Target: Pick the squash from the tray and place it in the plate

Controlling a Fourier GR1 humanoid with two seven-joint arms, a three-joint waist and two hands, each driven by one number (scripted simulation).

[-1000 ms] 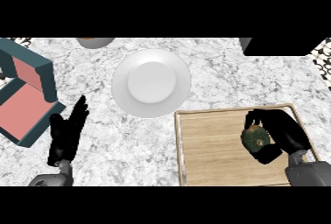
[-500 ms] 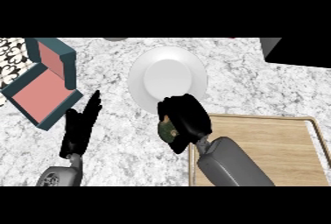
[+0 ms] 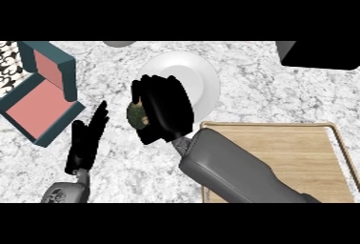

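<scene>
The squash (image 3: 136, 116) is dark green with mottled patches and peeks out at the left side of my right hand (image 3: 165, 110), whose fingers curl round it. That hand hovers over the lower left rim of the white plate (image 3: 193, 76), left of the wooden tray (image 3: 295, 147). The right part of the squash is hidden by the hand. My left hand (image 3: 88, 136) rests open on the marble counter at the lower left, fingers straight and pointing up.
A teal box with a pink inside (image 3: 38, 102) lies at the left edge. A black object (image 3: 320, 53) fills the upper right corner. A grey round thing (image 3: 119, 44) shows at the top edge.
My right hand has carried the squash off the tray and leftward, up to the plate's lower left rim. The view has shifted. The left hand stays resting.
</scene>
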